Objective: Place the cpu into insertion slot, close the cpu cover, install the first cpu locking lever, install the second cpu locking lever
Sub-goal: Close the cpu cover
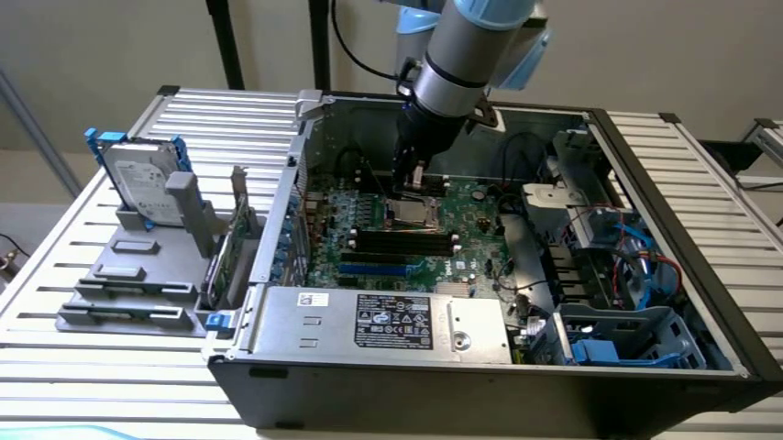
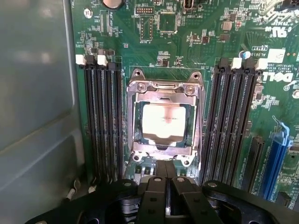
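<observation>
I am hovering the closed, empty gripper [image 2: 166, 166] with the cpu cover [image 2: 164, 87] just ahead of its tips, lying over the seated cpu [image 2: 163, 122]; thin, stiff metal, probably best pressed at its near edge.

memory slots [image 2: 103, 121] flanking the cpu cover [image 2: 164, 87], case wall [image 2: 37, 93] close beside; clear above

Bright even light, glare on cpu [image 2: 163, 122]

White "DELL" lettering [image 2: 281, 77] stood on the green circuit board [image 2: 205, 28], beside the memory slots [image 2: 231, 126]. In the exterior view, at six o'clock from the insertion slot [image 1: 413, 216], the power supply label [image 1: 394, 321] carried print too small to read.
</observation>
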